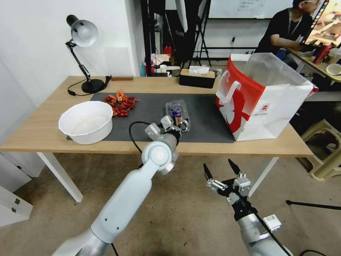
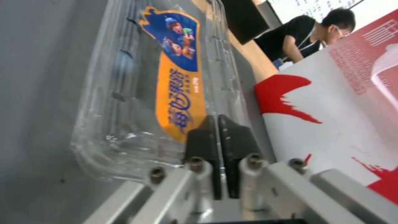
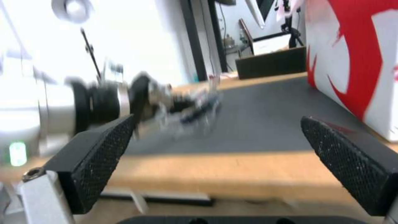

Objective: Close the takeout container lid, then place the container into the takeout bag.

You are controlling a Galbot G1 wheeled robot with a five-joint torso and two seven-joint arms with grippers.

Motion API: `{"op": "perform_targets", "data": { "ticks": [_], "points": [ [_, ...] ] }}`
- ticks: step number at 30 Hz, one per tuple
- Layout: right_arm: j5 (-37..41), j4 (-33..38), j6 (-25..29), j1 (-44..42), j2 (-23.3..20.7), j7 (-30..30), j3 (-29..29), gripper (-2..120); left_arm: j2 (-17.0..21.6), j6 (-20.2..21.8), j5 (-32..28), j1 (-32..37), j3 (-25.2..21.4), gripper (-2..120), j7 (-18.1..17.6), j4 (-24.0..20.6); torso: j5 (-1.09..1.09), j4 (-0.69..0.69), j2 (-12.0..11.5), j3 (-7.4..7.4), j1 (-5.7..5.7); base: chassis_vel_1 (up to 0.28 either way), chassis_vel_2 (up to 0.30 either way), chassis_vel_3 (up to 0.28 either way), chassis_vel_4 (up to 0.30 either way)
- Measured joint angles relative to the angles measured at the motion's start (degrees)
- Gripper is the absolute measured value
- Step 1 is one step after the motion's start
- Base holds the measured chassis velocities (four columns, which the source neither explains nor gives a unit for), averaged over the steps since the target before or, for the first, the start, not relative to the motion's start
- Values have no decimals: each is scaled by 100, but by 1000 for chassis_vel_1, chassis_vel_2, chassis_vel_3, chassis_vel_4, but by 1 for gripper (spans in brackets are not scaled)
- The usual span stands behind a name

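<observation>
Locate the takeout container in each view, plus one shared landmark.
Head view: takeout container mid-mat, at the left pincer.
Left wrist view: fills the centre-left, closed fingers at its edge.
Right wrist view: blurred, centre-left.
Landmark: takeout bag.

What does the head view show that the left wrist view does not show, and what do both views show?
Head view alone: the white bowl, the desk lamp, the red scraps, the black tissue box, and the right hand open below the table edge.

Left wrist view alone: the left hand's fingers pressed together on the near edge of the lid, and the orange and blue label up close.

Both: the takeout container on the dark mat, the takeout bag beside it, and the left hand at the container.
</observation>
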Motion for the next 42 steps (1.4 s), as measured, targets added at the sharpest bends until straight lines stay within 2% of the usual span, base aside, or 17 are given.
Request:
{"op": "perform_targets", "data": {
  "ticks": [1, 3, 4, 7, 8, 10, 12, 13, 16, 20, 22, 23, 26, 34, 38, 40, 42],
  "points": [
    [0, 0, 0, 0, 0, 0, 0, 100, 0, 0, 0, 0, 0, 0, 0, 0, 0, 0, 0, 0, 0, 0, 0, 0, 0],
    [853, 110, -230, 265, -97, -3, 33, 100, 8, 10, 24, 0, 12, 0, -16, 0, 0, -1, 0, 0, 0, 0, 0, 0, 0],
    [853, 110, -230, 265, -97, -3, 33, 100, 8, 10, 24, 0, 12, 0, -16, 0, 0, -1, 0, 0, 0, 0, 0, 0, 0],
    [2451, 268, -681, 767, -258, 204, 61, 100, 9, 10, 40, 6, 12, 0, -16, 12, -1, -1, 0, 0, 0, 0, 0, 0, 0],
    [2451, 268, -681, 767, -258, 204, 61, 100, 9, 10, 40, 6, 12, 0, -16, 12, -1, -1, 0, 0, 0, 0, 0, 0, 0],
    [3295, 257, -960, 1167, -352, 371, 51, 100, 3, 1, 49, 9, 12, 0, -16, 27, 0, 0, 0, 0, 0, 0, 0, 0, 0],
    [4029, 84, -1232, 1679, -442, 605, -29, 100, -2, -13, 50, 9, 7, 0, -10, 32, 0, -1, 0, 0, 0, 0, 0, 0, 0],
    [4029, 84, -1232, 1679, -442, 605, -29, 100, -2, -13, 50, 9, 7, 0, -10, 32, 0, -1, 0, 0, 0, 0, 0, 0, 0],
    [4806, -304, -1700, 2583, -509, 1009, -237, 100, -1, -27, 48, 2, 1, 0, -12, 32, 1, 0, 0, 1, 0, 0, 0, 0, 0],
    [5137, -601, -2000, 3182, -513, 1322, -373, 100, -17, -32, 45, -19, 33, 0, 0, 59, 0, 3, 0, 0, 1, 0, 0, 0, 0],
    [5244, -796, -2174, 3491, -498, 1539, -451, 100, -39, -33, 39, -32, 65, 0, 16, 87, -2, -3, 0, 0, 1, 0, 0, 0, 0],
    [5341, -1028, -2429, 3815, -463, 1764, -556, 100, -55, -39, 42, -34, 71, 0, 26, 111, 0, -2, 0, 0, 0, 0, 0, 0, 0],
    [5391, -1405, -2683, 4267, -396, 1995, -782, 100, -74, -57, 45, -34, 65, 0, 30, 151, -1, -2, 0, 0, 1, 0, 0, 0, 0],
    [5372, -2354, -3268, 5220, -157, 2347, -1324, 100, -40, -101, 46, -27, 33, 0, 41, 156, -1, 1, 0, 0, 0, 0, 0, 0, 0],
    [5332, -2594, -3525, 5444, -75, 2450, -1426, 100, -40, -103, 46, -23, 31, 0, 41, 151, -1, 0, 0, 1, 0, 0, 0, 0, 0],
    [5309, -2821, -3984, 5674, -7, 2586, -1487, 100, -51, -105, 46, -21, 32, 0, 43, 150, -1, 0, 0, 0, 0, 0, 0, 0, 0],
    [5307, -2859, -4068, 5715, -2, 2594, -1502, 100, -53, -107, 47, -21, 31, 0, 43, 151, -1, -1, 0, 0, 0, 0, 0, 0, 0]
  ]
}}
